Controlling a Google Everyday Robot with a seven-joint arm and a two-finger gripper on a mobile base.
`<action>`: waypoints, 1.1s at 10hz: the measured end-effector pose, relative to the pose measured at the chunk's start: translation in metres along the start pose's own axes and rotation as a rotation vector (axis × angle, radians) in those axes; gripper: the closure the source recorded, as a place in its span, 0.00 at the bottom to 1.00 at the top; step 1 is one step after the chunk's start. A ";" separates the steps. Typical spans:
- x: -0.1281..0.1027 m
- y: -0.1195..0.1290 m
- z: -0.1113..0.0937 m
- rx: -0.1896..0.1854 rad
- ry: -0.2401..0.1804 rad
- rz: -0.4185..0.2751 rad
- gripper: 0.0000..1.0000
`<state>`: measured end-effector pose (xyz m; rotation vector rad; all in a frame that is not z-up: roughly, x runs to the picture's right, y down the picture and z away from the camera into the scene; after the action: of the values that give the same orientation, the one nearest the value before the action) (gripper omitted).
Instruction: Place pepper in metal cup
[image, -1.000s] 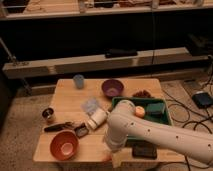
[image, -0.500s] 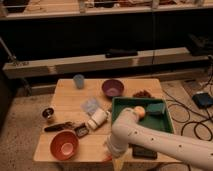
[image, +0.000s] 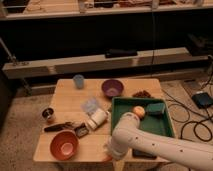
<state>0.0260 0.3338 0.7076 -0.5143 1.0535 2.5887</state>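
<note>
Lower than a second ago, the white arm (image: 160, 147) has sunk toward the near edge of the wooden table (image: 70, 102). It now covers most of a dark flat item at the near right, of which only a sliver shows. Nothing else on the table has shifted.

The arm comes in from the near right, bends in a rounded elbow over the near left corner of the green tray (image: 167, 127), and points down. The gripper (image: 110, 151) hangs at its end, at the table's near edge, just right of the orange-red bowl (image: 64, 145). Its fingers stand apart, with nothing seen between them.

A small orange-red bit right under the gripper, at the table's edge, looks to be the pepper (image: 107, 158). It is mostly hidden by the arm, and whether the gripper touches it cannot be told.

The metal cup (image: 48, 114) stands upright by the left edge, well apart from the gripper and beyond the orange-red bowl. A dark utensil (image: 57, 127) lies between that cup and the bowl, with a small packet (image: 81, 131) just to its right.

A white bottle (image: 97, 119) lies on its side near the tray's left wall, and a clear plastic piece (image: 91, 105) sits just beyond it. At the far side stand a blue-grey cup (image: 78, 81) and, to its right, a purple bowl (image: 112, 88). A brown clump (image: 142, 93) lies at the far right.

Inside the tray, against its far wall, a round orange fruit (image: 138, 111) sits beside a green sponge (image: 156, 108).
</note>
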 end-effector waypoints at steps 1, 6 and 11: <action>0.000 -0.001 0.004 0.001 -0.005 0.000 0.27; -0.006 -0.003 0.018 -0.004 -0.024 0.016 0.27; -0.010 0.000 0.033 -0.005 -0.022 0.014 0.34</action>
<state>0.0280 0.3561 0.7338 -0.4799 1.0470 2.6039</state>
